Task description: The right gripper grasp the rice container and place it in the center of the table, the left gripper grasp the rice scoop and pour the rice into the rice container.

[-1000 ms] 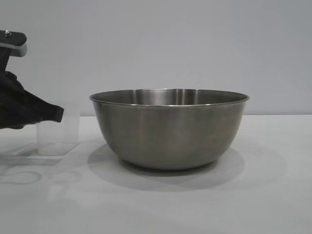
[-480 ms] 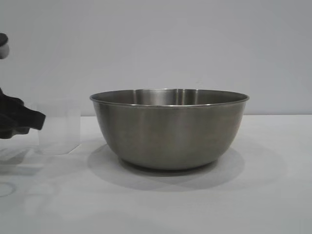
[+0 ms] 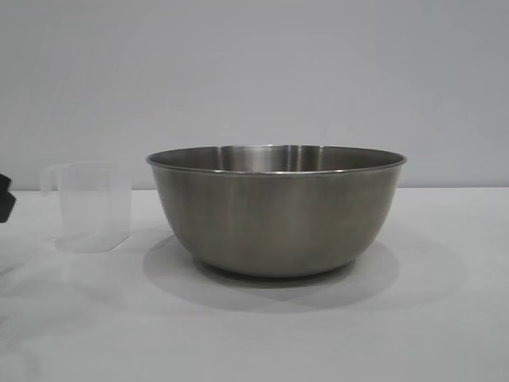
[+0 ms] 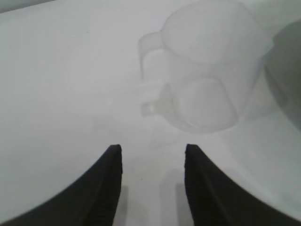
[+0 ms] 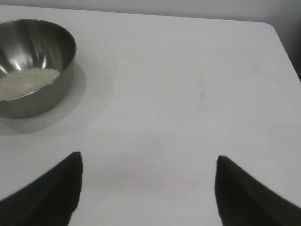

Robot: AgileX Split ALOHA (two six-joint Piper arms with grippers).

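The steel rice container (image 3: 277, 211) stands in the middle of the white table (image 3: 445, 318); the right wrist view shows it (image 5: 33, 66) with a pale layer of rice (image 5: 26, 82) on its bottom. Left of it the translucent rice scoop (image 3: 91, 207) stands upright with its loop handle toward the left edge. In the left wrist view the rice scoop (image 4: 207, 70) looks empty. My left gripper (image 4: 151, 153) is open, a short way back from the scoop, holding nothing. A sliver of the left gripper (image 3: 5, 199) shows at the exterior view's left edge. My right gripper (image 5: 149, 162) is open over bare table, far from the bowl.
A plain grey wall rises behind the table. The table's far corner (image 5: 270, 26) shows in the right wrist view, well beyond my right gripper.
My left gripper has let go of the scoop, opened, and drawn back to the left, almost out of the exterior view. The scoop stays upright on the table. The bowl has not moved.
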